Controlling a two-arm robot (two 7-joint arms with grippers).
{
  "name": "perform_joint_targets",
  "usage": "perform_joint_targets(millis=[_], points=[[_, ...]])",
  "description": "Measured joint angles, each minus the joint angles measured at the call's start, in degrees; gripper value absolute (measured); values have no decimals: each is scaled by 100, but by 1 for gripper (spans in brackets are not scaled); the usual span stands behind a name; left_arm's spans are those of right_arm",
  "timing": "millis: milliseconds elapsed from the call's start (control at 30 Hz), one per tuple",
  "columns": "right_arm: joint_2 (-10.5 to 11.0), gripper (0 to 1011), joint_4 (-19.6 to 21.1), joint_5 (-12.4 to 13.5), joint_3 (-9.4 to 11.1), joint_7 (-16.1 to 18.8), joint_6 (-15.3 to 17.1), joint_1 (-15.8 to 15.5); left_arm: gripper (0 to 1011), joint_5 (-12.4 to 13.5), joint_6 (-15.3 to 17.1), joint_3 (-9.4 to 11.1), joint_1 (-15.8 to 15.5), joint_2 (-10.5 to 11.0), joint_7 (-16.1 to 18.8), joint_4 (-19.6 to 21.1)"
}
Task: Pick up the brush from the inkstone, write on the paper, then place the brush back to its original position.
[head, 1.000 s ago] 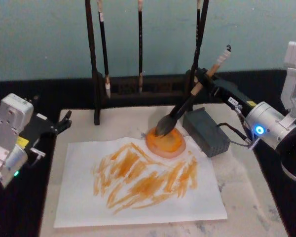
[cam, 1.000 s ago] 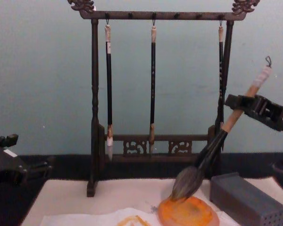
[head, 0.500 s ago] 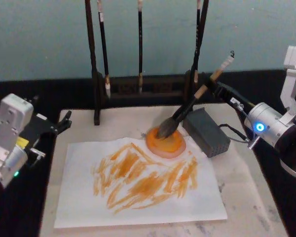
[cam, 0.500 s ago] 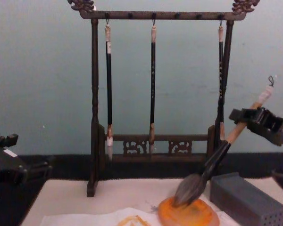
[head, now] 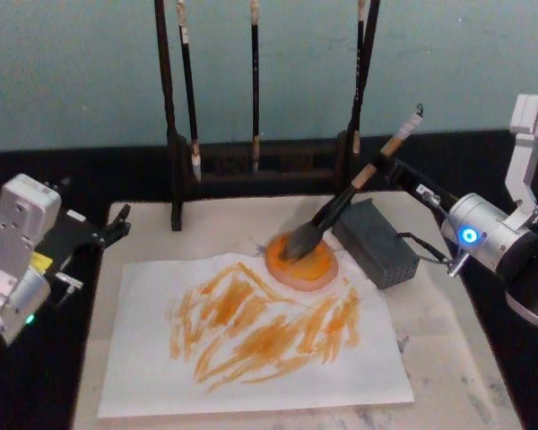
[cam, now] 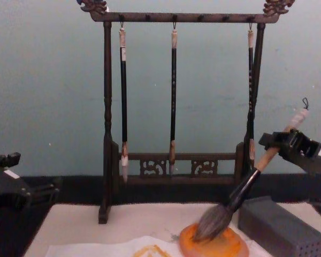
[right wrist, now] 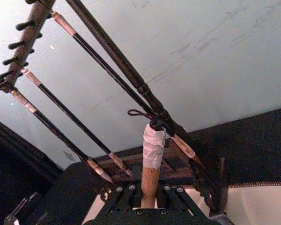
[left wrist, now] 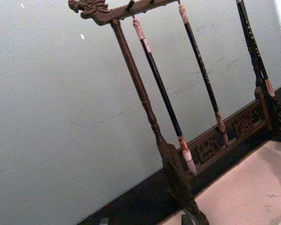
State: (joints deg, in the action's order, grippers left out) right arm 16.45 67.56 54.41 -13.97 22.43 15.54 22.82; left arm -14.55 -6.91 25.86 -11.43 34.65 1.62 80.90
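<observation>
Brush: the brush (head: 341, 204) had its bushy bristle head resting on the inkstone (head: 321, 268), with the shaft slanting up and away to the robot's right and the white cap uppermost.
Long axis: tilted, neither upright nor flat, running from the dish up to the right gripper (head: 390, 167); in the chest view the brush (cam: 241, 195) rose from the inkstone (cam: 236, 247) toward the right gripper (cam: 281, 144).
Grip: the right gripper (right wrist: 147, 193) was clamped on the tan handle, just below the white cap.
Neighbours: the inkstone touched the far edge of the paper (head: 251, 381), and the grey block (head: 377, 244) sat just beside it, under the slanted shaft.
Judgement: with the paper full of strokes, this read as the put-back; the bristles were down, so the release turned on where the handle end would settle, probably toward the block.
Other arm: the left gripper (head: 117, 224) was parked at the tabletop's left edge, fingers apart, well away from the brush.
</observation>
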Motion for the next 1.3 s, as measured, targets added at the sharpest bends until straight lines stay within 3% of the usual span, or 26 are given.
perform_joint_targets(millis=[1300], points=[[153, 169, -348, 589, -366, -338, -12, 165, 1001, 0, 0, 0, 0, 0, 0, 0]])
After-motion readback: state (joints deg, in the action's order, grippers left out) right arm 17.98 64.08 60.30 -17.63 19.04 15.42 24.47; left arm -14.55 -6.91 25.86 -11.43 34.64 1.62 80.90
